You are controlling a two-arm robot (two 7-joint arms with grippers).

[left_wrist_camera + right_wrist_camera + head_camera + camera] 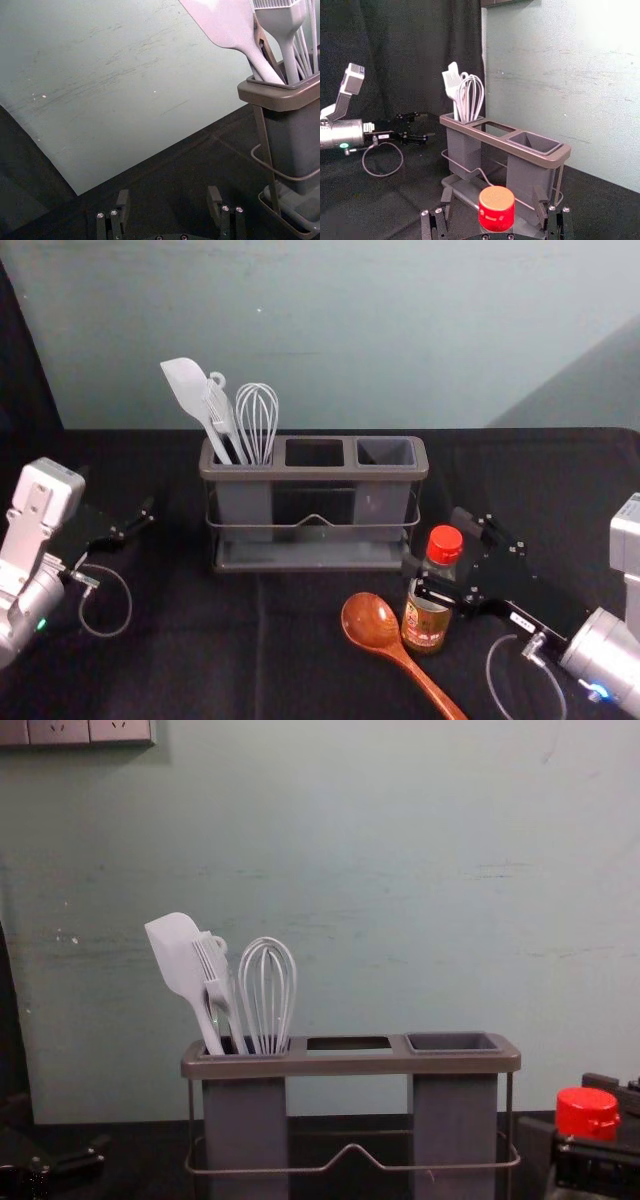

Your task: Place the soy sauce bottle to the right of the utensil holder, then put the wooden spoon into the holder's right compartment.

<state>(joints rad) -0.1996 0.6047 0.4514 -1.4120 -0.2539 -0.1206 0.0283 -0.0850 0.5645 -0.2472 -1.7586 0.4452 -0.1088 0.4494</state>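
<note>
Soy sauce bottle (425, 623) is upright in front of the utensil holder's (315, 474) right end, not alongside it, so step one is open. Right tool (493, 194) is in front of the holder's right end, fingers apart, one each side of the red cap (496, 207) with gaps showing: straddled, no clamp yet. Reads as a side-on grasp at the neck, which should keep the bottle vertical for a short shift right. Next: close, check grip, move. Risk: closing off-centre tips it, or its base clips the wooden spoon (371, 622) just beside it. Spoon lies on the desk (180, 660) in front of the holder, bowl towards it, handle away; probably needs a handle grasp and reorienting. Right compartment (386, 452) is empty, ready for it; white utensils (187, 960) fill the left one. Left tool (169, 196) is idle off the holder's left side, fingers apart.
</note>
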